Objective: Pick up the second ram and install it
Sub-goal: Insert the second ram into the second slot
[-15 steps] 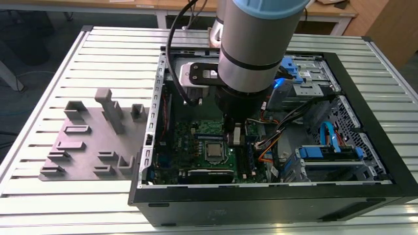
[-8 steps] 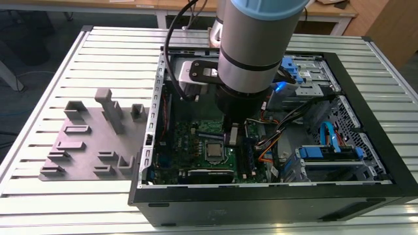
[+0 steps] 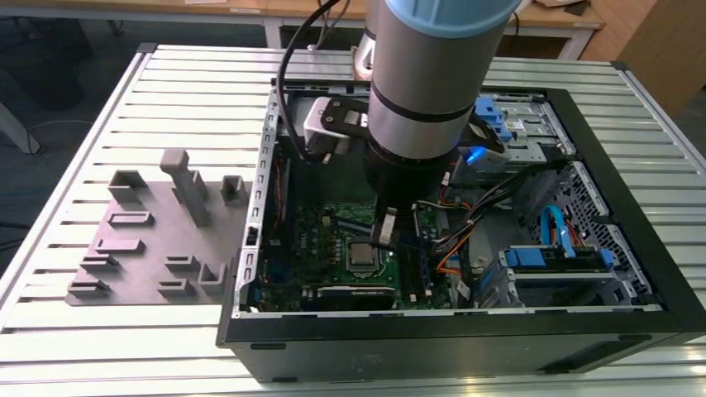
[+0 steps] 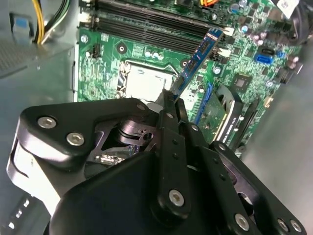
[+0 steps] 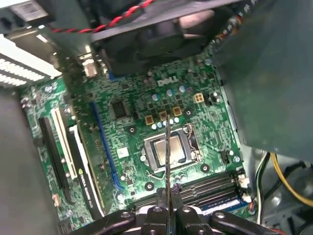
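pincer (image 5: 167, 195) grips the second ram (image 5: 167, 147) above the motherboard (image 5: 128, 147).

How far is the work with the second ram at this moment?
Done: the second ram is picked up; the gripper is shut on it. In hand: the stick is held over the motherboard, near the processor socket, inside the open case. Left: it is not yet seated in the memory slots.
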`<state>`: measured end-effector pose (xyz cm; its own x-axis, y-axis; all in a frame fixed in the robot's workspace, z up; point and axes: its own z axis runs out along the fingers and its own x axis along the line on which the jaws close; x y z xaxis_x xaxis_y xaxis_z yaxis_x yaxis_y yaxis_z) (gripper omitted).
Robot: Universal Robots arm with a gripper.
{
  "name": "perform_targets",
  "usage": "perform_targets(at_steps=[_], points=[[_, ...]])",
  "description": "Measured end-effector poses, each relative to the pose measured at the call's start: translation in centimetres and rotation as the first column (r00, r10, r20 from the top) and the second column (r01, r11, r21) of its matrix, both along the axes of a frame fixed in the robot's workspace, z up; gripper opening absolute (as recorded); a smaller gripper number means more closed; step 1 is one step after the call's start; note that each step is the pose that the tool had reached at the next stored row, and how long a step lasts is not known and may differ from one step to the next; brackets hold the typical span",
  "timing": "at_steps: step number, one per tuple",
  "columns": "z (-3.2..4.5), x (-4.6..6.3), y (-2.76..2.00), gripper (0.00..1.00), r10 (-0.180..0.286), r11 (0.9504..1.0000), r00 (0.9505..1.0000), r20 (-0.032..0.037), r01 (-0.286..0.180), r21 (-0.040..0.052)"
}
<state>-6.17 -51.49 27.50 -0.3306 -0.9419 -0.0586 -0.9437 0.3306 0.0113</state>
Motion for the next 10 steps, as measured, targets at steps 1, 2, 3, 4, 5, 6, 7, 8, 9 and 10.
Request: perform_targets(at_steps=[1, 2, 3, 4, 5, 6, 7, 8, 9, 10], points=[[-0.04, 0.00, 0.00, 0.11, -0.019, 0.9998, 0.9998, 0.0000, 0.019, -0.0004], [-0.08, 0.00, 0.00, 0.11, -0.035, 0.9994, 0.9994, 0.0000, 0.035, -0.0007], [-0.12, 0.00, 0.00, 0.11, -0.049, 0.9988, 0.9988, 0.0000, 0.049, -0.0007], [-0.14, 0.00, 0.00, 0.11, -0.063, 0.9980, 0.9980, -0.0001, 0.063, -0.0009], [-0.18, 0.00, 0.00, 0.11, -0.078, 0.9970, 0.9970, -0.0001, 0.078, -0.0008], [-0.22, 0.00, 0.00, 0.11, -0.094, 0.9956, 0.9956, 0.0000, 0.094, -0.0008], [-0.26, 0.00, 0.00, 0.11, -0.111, 0.9939, 0.9939, 0.0000, 0.111, -0.0008], [-0.29, 0.00, 0.00, 0.11, -0.128, 0.9918, 0.9918, 0.0000, 0.128, -0.0008], [-0.32, 0.00, 0.00, 0.11, -0.146, 0.9893, 0.9893, 0.0000, 0.146, -0.0008], [-0.35, 0.00, 0.00, 0.11, -0.165, 0.9862, 0.9862, 0.0000, 0.165, -0.0008]])
